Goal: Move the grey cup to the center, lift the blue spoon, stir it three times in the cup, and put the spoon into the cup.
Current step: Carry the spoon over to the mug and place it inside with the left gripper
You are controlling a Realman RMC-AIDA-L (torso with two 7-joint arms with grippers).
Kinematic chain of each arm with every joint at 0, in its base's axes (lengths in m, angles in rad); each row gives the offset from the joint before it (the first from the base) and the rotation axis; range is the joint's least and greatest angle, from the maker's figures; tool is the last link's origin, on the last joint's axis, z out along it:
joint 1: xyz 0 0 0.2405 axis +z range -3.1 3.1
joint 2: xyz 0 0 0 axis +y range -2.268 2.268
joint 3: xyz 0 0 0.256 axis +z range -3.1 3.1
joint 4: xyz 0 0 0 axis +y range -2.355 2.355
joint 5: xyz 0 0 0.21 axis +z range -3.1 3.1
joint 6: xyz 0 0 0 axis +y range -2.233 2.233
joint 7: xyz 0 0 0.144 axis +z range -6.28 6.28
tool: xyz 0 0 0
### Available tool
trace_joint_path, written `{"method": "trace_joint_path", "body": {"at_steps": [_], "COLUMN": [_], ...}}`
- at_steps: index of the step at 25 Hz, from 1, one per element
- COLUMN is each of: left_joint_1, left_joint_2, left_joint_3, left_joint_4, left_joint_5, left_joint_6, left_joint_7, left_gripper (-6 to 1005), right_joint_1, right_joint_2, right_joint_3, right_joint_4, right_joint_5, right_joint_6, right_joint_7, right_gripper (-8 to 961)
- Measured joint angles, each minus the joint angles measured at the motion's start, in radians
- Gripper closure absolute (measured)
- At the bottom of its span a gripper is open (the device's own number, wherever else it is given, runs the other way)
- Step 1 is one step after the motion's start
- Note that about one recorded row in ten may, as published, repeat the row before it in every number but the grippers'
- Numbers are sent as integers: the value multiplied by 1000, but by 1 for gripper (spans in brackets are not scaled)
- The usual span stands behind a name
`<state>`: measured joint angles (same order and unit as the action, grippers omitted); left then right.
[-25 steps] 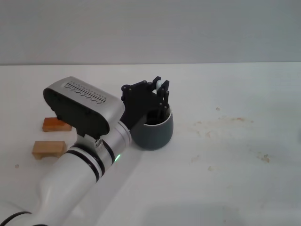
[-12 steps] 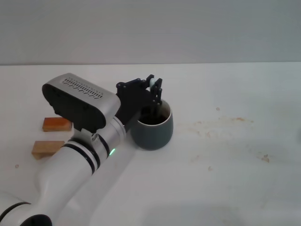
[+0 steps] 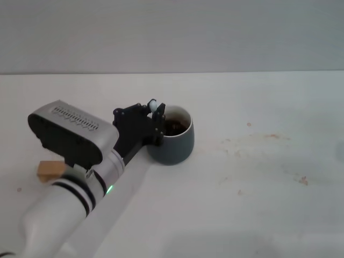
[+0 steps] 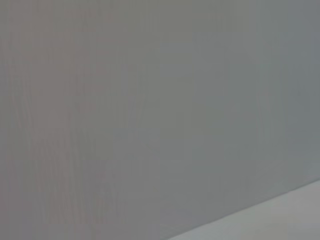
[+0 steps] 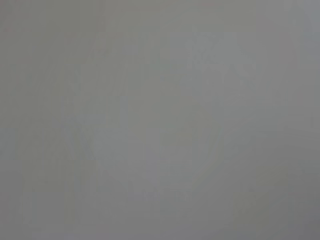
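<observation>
**Spoon at the mug's rim, stirring in hand**

The grey cup (image 3: 171,138), a rounded dark blue-grey ceramic mug with a white inner wall, stands on the white tabletop (image 3: 258,188) near the middle of the head view, with dark brown liquid showing inside. Its handle is out of sight from here. Of the blue spoon (image 3: 152,104) only a small pale tip shows, poking up from between the black fingers just over the mug's left rim; the metal bowl and stem are hidden, so I cannot say whether they reach the liquid.

The left gripper (image 3: 156,121) hangs at that left rim, its fingers pinching the spoon's pale handle, with the big white-and-grey arm stretching back toward the lower left. Behind the arm, one small wooden block (image 3: 47,170) peeks out on the tabletop.

The right gripper is nowhere in sight, and its wrist view shows only blank grey.

The risk, as I judge it, is the closeness of fingers and rim: a sideways sweep could knock the mug, shift it off its spot or slop the liquid. A slim handle held by its tip could also twist or slip from the grip.
</observation>
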<state>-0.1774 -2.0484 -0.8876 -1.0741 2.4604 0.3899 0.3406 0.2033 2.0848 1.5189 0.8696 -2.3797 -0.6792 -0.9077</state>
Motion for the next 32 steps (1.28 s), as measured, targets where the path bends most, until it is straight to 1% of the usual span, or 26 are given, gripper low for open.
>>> {"method": "trace_joint_path", "body": {"at_steps": [5, 8, 10, 14, 17, 18, 20, 21, 26, 31, 32], "left_joint_1": [87, 113, 113, 104, 85, 70, 65, 47, 15, -33, -33], "left_joint_2": [0, -1, -1, -5, -8, -8, -9, -11, -15, -16, -16], "left_joint_3": [-4, -2, 2, 7, 12, 16, 17, 19, 20, 12, 12], "left_joint_4": [-117, -171, -178, -176, -165, -158, -155, -142, -119, -68, -68], "left_joint_5": [66, 84, 84, 84, 85, 84, 83, 80, 77, 75, 75], "left_joint_6": [-54, -88, -96, -99, -95, -92, -91, -89, -82, -59, -59], "left_joint_7": [0, 0, 0, 0, -3, -7, -8, -9, -11, -42, -42], "left_gripper": [854, 854, 855, 855, 855, 855, 855, 855, 855, 855, 855], "right_joint_1": [12, 16, 17, 17, 15, 13, 11, 10, 3, -4, -4], "right_joint_2": [0, 0, 0, 0, -1, -1, -2, -2, -2, -2, -2], "right_joint_3": [-7, -12, -12, -13, -15, -16, -18, -20, -22, -22, -22], "right_joint_4": [-2, -5, -6, -6, -3, -2, 0, 0, 0, 2, 2], "right_joint_5": [13, 14, 14, 14, 14, 14, 14, 14, 14, 14, 14], "right_joint_6": [14, 14, 14, 14, 14, 14, 14, 14, 8, 6, 6], "right_joint_7": [0, -1, -1, -1, -1, 0, -1, 0, -1, -1, -1], "right_gripper": [925, 925, 925, 925, 924, 924, 924, 924, 924, 924, 924]}}
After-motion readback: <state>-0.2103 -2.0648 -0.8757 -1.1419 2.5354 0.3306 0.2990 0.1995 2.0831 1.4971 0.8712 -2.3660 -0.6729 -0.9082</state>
